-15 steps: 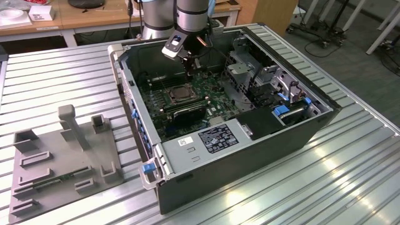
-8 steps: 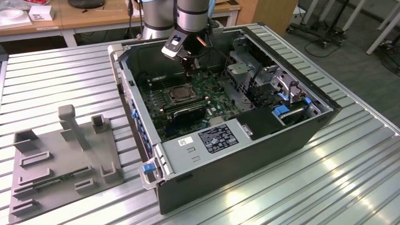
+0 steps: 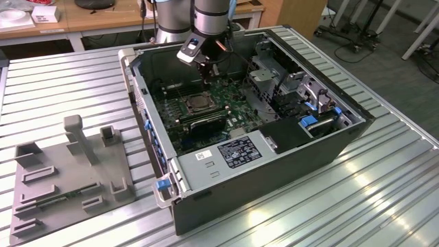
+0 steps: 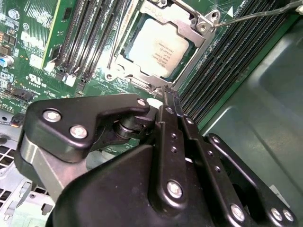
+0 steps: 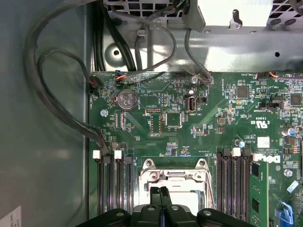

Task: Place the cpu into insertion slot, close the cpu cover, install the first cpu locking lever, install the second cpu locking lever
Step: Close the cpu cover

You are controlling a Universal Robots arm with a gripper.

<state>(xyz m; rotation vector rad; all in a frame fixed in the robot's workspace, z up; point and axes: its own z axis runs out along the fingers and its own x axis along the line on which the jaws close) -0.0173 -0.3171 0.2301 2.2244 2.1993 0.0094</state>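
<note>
Open computer case (image 3: 274, 170) sits on the slatted metal desk (image 3: 357, 206), right of centre in the exterior view. A grey plastic fixture (image 3: 69, 175) lies well apart from it at the exterior view's left. The arm comes down from the upper middle of that view, with the hand (image 3: 207, 80) inside the case over the green board (image 5: 189, 123). In both wrist views the hand (image 5: 160, 191) is closed. Its two fingertips (image 4: 169, 94) are pressed together and I see nothing between them. The cpu (image 4: 158, 47) lies flat in the insertion slot (image 3: 185, 103), pale metal top facing up. The cpu cover (image 4: 196, 40) appears to lie down over the chip's edges, so the chip shows through the cut-out. The fingertips sit just beside the near edge of that frame; I cannot tell whether they touch it. A thin metal lever rod (image 4: 255, 14) runs off from one corner of the frame, and I cannot tell whether it is latched. Long black memory slots (image 5: 234, 175) flank the socket on both sides. In the first wrist view I also note a coin battery (image 5: 127, 100) on the board and grey cables (image 5: 47, 94) looping along the case wall.
</note>
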